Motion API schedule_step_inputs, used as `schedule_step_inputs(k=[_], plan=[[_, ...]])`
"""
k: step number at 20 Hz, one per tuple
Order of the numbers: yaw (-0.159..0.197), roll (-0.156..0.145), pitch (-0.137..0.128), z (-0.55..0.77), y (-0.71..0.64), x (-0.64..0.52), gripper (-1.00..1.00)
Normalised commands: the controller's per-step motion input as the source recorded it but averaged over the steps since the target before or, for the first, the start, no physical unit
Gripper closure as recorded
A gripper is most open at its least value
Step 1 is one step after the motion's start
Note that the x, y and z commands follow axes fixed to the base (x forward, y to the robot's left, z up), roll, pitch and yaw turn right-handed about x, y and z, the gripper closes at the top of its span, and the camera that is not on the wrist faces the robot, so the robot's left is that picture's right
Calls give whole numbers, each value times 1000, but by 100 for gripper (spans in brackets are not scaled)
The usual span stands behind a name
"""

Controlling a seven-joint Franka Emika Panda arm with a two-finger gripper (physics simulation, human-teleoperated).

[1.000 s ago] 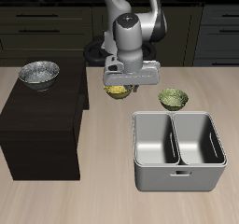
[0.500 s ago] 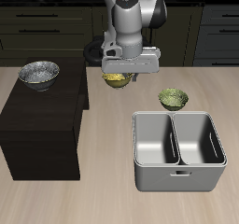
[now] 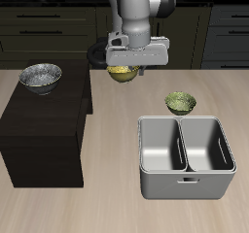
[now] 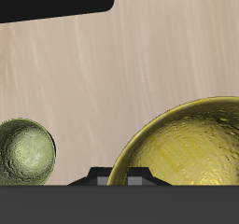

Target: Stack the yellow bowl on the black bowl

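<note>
My gripper (image 3: pixel 124 69) is shut on the rim of the yellow bowl (image 3: pixel 121 74) and holds it in the air above the table, behind the grey bin. The bowl fills much of the wrist view (image 4: pixel 191 151), its speckled golden inside showing. The black bowl (image 3: pixel 41 76), dark outside and silvery-grey inside, stands on top of a dark box (image 3: pixel 44 130), apart from the gripper and at about the same height as the held bowl.
A greener olive bowl (image 3: pixel 180 103) sits on the table beside the gripper and also shows in the wrist view (image 4: pixel 23 151). A grey rectangular double bin (image 3: pixel 185 155) stands nearer the table's front edge. The dark box is tall.
The gripper has risen with the yellow bowl in it, from just above the table to higher in the air. The other objects have not moved.
</note>
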Motion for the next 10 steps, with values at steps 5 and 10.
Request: schedule_step_inputs(k=[5, 10], plan=[[19, 20, -19, 391, 107, 112, 100], [11, 25, -11, 356, 56, 44, 100]])
